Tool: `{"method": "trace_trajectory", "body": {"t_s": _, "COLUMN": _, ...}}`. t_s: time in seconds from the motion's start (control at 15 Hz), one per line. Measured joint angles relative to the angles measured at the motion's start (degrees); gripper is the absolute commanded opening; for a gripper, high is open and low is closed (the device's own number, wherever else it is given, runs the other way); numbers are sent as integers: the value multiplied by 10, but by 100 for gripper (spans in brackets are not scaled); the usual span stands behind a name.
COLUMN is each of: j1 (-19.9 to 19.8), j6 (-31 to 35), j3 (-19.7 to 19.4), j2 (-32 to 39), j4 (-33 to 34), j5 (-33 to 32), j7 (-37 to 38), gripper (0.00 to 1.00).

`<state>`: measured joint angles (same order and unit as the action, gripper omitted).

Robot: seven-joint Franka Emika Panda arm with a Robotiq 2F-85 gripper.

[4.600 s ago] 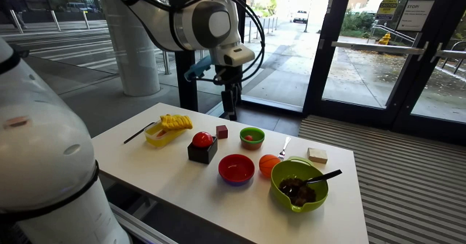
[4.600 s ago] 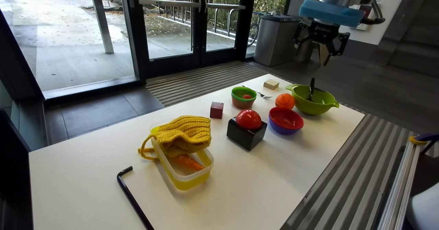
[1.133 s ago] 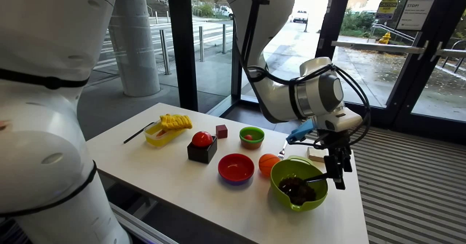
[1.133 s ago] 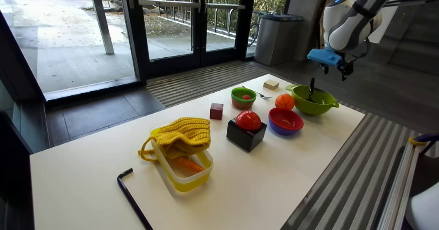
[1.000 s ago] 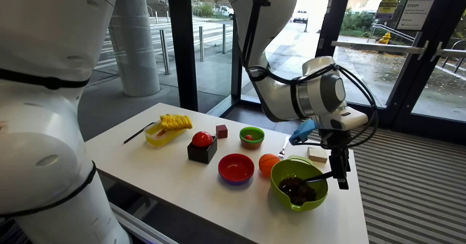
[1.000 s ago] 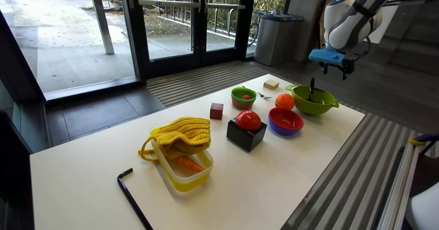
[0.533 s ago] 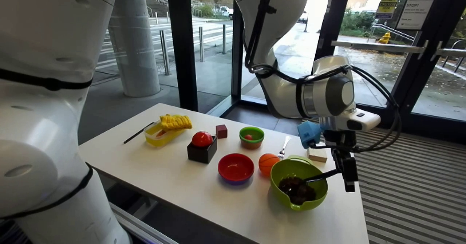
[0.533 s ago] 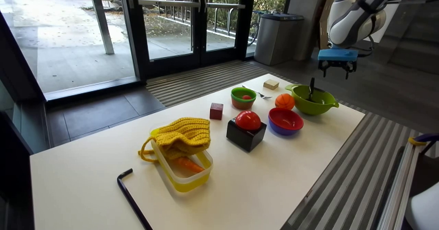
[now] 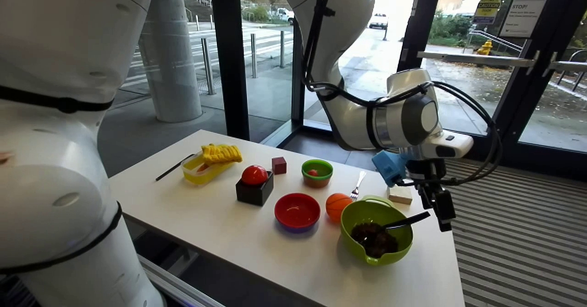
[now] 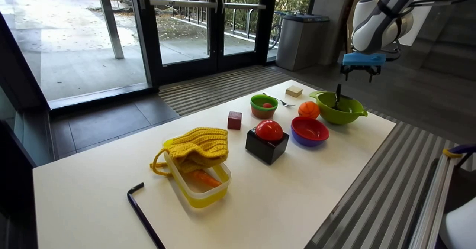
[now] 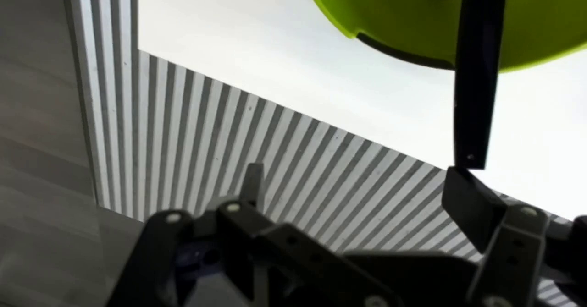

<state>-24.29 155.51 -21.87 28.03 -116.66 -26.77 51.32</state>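
Low in the wrist view the gripper (image 11: 355,181) gapes; upper right, black handle (image 11: 479,78) juts from green bowl (image 11: 390,18); in an exterior view, lower centre, orange ball (image 9: 338,207) and red bowl (image 9: 297,211) crowd close

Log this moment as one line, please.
gripper: open, nothing held | nearest: black utensil handle, sticking out of green bowl | beside green bowl: orange ball
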Motion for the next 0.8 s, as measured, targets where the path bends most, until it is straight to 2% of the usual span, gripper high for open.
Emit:
{"method": "trace_trajectory", "body": {"t_s": 0.2, "j1": 13, "j6": 51, "j3": -10, "j2": 4, "j4": -5, "j5": 22, "j7": -83, "gripper": 100}}
{"method": "trace_trajectory", "body": {"t_s": 0.33, "j1": 7, "j6": 61, "j3": 0, "j2": 5, "j4": -9, "j5": 74, "j7": -164, "gripper": 100}}
{"method": "trace_trajectory", "body": {"t_s": 0.53, "j1": -53, "j6": 53, "j3": 76, "j2": 5, "j4": -10, "j5": 133, "j7": -275, "gripper": 100}}
{"method": "trace_trajectory", "body": {"t_s": 0.6, "j1": -65, "j6": 48, "j3": 91, "j2": 6, "j4": -11, "j5": 164, "j7": -315, "gripper": 100}}
{"method": "trace_trajectory", "body": {"t_s": 0.8, "j1": -66, "j6": 28, "j3": 96, "j2": 12, "j4": -10, "j5": 248, "j7": -420, "gripper": 100}}
